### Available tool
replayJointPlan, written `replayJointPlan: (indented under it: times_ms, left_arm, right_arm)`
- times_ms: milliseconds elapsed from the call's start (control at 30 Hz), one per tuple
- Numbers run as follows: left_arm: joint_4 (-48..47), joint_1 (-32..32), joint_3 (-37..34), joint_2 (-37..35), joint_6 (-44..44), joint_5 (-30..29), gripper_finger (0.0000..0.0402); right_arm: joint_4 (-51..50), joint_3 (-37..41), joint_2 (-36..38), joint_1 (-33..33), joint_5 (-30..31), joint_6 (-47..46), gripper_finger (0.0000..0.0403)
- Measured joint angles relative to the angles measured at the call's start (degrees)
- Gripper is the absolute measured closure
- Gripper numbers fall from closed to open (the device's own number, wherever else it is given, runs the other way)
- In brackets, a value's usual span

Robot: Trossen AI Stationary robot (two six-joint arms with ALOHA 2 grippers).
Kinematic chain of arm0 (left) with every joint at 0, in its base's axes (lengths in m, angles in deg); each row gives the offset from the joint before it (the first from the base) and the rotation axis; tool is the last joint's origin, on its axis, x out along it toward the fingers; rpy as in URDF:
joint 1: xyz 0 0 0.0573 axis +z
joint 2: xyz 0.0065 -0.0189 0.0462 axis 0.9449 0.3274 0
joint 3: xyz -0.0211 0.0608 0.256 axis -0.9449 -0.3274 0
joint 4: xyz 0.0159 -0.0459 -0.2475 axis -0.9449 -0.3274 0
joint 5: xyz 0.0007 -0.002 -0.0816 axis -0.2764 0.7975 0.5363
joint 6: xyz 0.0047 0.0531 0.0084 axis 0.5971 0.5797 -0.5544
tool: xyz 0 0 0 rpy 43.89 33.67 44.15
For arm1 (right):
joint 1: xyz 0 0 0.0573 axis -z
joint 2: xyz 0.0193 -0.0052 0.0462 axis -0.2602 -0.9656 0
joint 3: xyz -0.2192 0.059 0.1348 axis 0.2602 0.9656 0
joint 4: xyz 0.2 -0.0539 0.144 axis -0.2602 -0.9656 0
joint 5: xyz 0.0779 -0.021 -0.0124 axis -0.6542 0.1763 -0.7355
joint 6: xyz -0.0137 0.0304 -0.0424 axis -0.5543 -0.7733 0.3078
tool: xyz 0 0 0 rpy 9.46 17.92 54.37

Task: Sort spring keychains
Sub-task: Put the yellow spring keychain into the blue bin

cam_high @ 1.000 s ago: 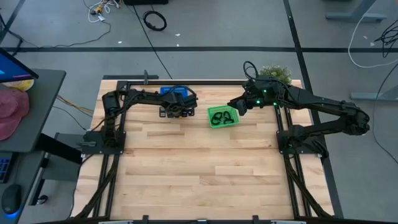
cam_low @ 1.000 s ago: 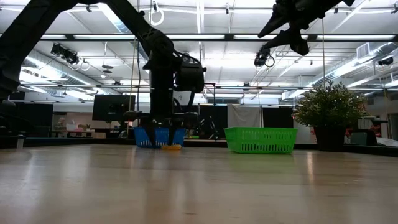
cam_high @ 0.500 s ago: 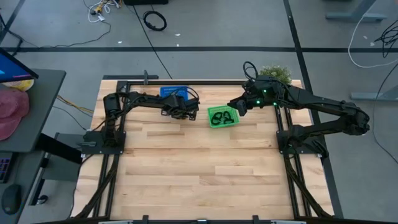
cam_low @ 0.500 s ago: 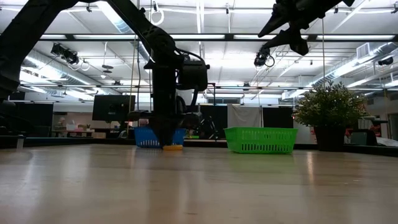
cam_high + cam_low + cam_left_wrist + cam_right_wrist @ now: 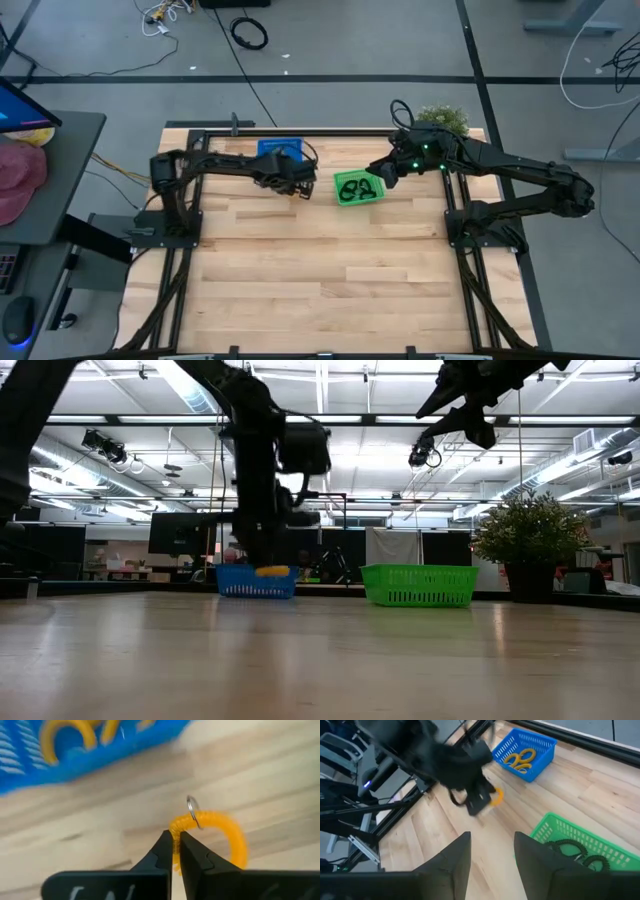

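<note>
Wooden tabletop on a dark frame, grey floor around it. High view: blue basket at the far edge left of centre, green basket just right of centre with black spring keychains inside. Left gripper sits between the two baskets, near the blue one. Right gripper hangs over the green basket's right end. Potted plant at the far right corner.

Low view: left gripper raised off the wood, an orange spring keychain in its tips, in front of the blue basket. Green basket to the right; right gripper high above it.

Left wrist view: fingers clamped together on the orange spring keychain, metal ring at its top; wood beneath, blue basket beyond holding more orange keychains.

Right wrist view: right fingers apart, nothing between them. Green basket with black coils just ahead; blue basket with orange coils farther off; left gripper carries the orange keychain clear of the table.
</note>
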Motion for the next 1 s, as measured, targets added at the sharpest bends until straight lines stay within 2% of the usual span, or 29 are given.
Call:
replayJointPlan:
  times_ms: [200,300,400,500,600,667,767,1000]
  left_arm:
    - [0.1,-2.8,0.3,-10.6,-0.5,-4.8,0.0386]
    - [0.8,-5.3,1.7,-17.2,-1.7,-12.1,0.0388]
    - [5.3,-8.0,2.8,-24.2,4.0,-21.1,0.0389]
    - [10.8,-10.0,3.0,-30.5,12.2,-25.5,0.0388]
    - [20.0,-12.0,3.1,-35.5,26.4,-23.0,0.0387]
    - [25.4,-12.8,3.1,-38.4,32.8,-17.0,0.0387]
    - [31.5,-13.2,3.1,-41.2,34.7,-8.9,0.0386]
    - [34.3,-14.0,3.1,-43.1,36.1,0.8,0.0386]
  right_arm:
    - [-0.4,0.0,0.0,0.0,0.0,0.9,0.0253]
    - [-0.6,0.0,0.0,0.0,0.0,1.1,0.0253]
    - [-0.6,0.0,0.0,0.0,0.0,1.9,0.0253]
    - [-0.6,0.0,0.0,0.0,0.0,1.9,0.0253]
    - [-0.6,0.0,0.0,0.0,-0.2,1.9,0.0253]
    - [-0.6,0.0,0.0,0.0,-1.3,1.9,0.0253]
    - [-0.5,0.0,0.0,0.0,-1.6,1.9,0.0253]
    - [-0.3,-0.1,0.0,0.0,-1.5,2.4,0.0253]
